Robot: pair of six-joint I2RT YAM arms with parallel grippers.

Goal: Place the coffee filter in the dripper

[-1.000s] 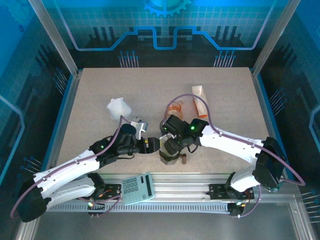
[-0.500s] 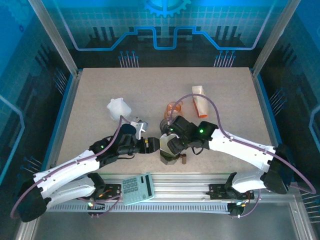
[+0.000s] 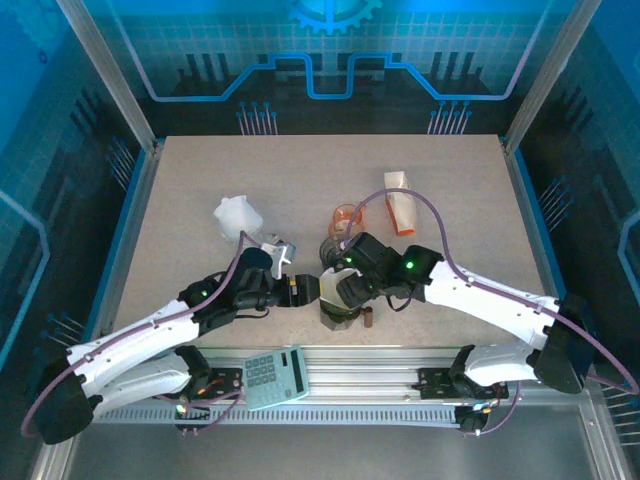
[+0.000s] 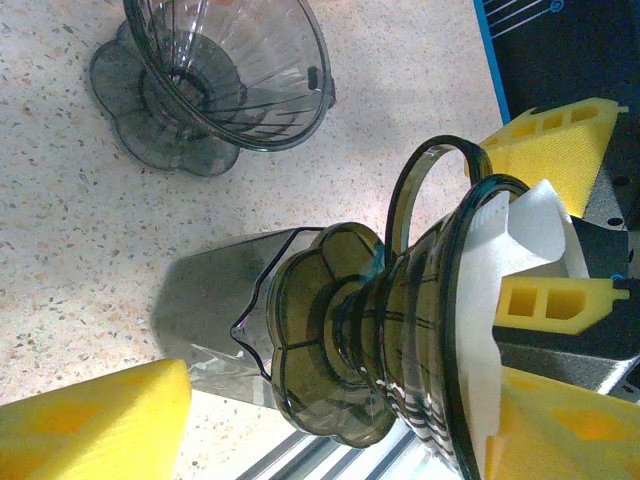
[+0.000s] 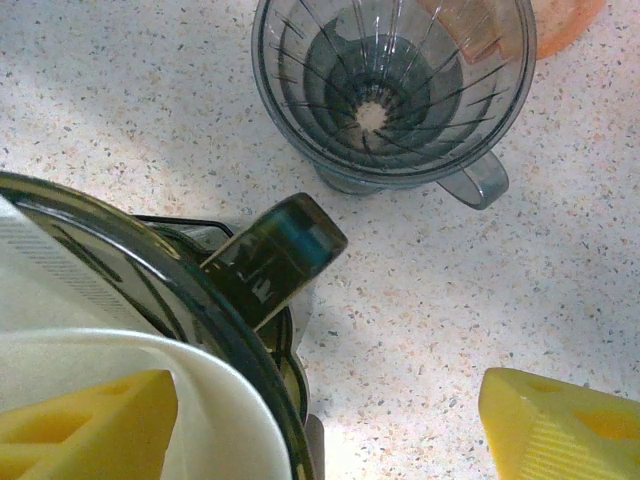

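White paper filter (image 4: 522,250) inside smoky dripper (image 4: 400,320), right gripper (image 5: 328,400) spread astride its wall, left gripper (image 4: 345,400) spread wide at nine o'clock.

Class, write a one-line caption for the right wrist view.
Open right gripper, one finger inside the filter lining the dripper.

The table (image 3: 200,180) is pale beige, speckled with fine grey and brown flecks. The near dripper (image 4: 400,340) is smoky olive-green, see-through and ribbed, and its coffee filter (image 4: 520,250) is plain white. The second dripper (image 5: 390,90) is smoke-grey with radiating ribs — the far dripper (image 3: 346,214) is orange. The fingers (image 5: 560,430) are bright yellow, the arms (image 3: 480,295) white with black joints, the calculator (image 3: 275,378) pale teal with darker teal keys.
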